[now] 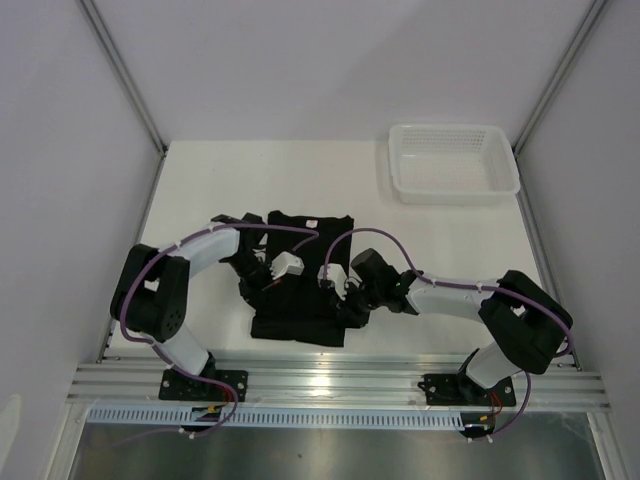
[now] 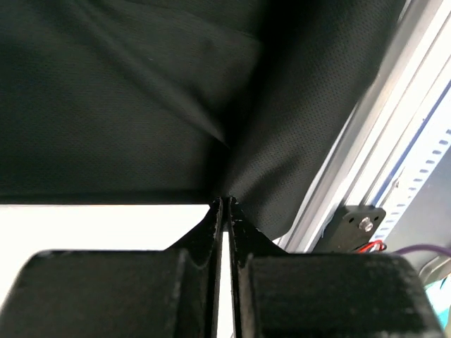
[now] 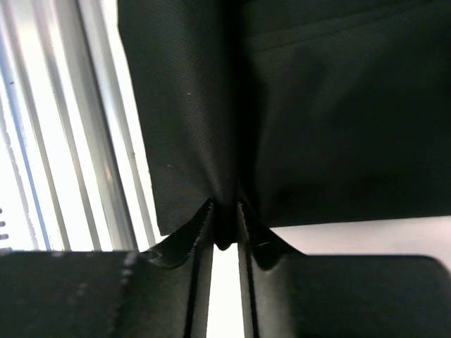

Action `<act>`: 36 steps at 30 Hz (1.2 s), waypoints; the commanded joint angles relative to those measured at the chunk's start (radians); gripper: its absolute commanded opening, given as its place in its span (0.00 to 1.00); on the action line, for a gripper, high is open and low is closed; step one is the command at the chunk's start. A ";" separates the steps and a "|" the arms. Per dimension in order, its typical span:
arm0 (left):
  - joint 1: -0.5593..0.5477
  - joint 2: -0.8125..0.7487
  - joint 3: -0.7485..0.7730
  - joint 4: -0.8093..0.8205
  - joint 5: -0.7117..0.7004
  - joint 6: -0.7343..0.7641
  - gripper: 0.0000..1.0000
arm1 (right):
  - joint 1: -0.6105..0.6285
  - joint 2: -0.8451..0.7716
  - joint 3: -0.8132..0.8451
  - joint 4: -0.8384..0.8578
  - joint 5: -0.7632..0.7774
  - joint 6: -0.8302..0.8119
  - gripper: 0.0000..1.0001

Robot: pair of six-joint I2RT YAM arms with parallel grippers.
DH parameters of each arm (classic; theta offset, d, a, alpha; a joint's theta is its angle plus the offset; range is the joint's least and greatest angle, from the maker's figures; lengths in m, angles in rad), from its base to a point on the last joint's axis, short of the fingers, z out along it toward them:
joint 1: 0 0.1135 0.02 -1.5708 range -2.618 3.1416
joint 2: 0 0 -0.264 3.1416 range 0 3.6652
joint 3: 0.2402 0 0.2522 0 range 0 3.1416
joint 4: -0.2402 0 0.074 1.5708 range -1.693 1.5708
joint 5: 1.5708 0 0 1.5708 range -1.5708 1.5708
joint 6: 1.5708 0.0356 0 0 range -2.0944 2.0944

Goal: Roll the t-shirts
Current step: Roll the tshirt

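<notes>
Likely to start rolling, left claw and right claw pinch the black t-shirt's near-edge fold.

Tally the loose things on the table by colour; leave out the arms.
Black: 1, the t-shirt
White: 1, the basket
Total: 2
</notes>
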 commanded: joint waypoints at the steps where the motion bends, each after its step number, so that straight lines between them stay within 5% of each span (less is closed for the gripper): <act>1: -0.004 -0.007 0.015 0.039 0.002 -0.039 0.04 | -0.004 0.010 0.033 0.004 0.057 0.043 0.22; 8: 0.006 -0.101 0.124 0.052 -0.014 -0.118 0.19 | -0.004 0.015 0.024 0.025 0.072 0.068 0.15; 12: 0.003 -0.222 0.137 0.033 0.061 -0.088 0.20 | -0.004 0.023 0.022 0.028 0.085 0.078 0.16; 17: -0.103 -0.335 -0.102 0.044 0.057 -0.034 0.21 | -0.004 0.010 0.021 0.045 0.108 0.098 0.22; 29: -0.135 -0.240 -0.184 0.239 -0.043 -0.144 0.21 | -0.004 -0.042 0.024 -0.001 0.174 0.130 0.35; 36: -0.135 -0.223 -0.184 0.237 -0.018 -0.146 0.20 | -0.004 -0.215 0.018 -0.091 0.289 0.183 0.44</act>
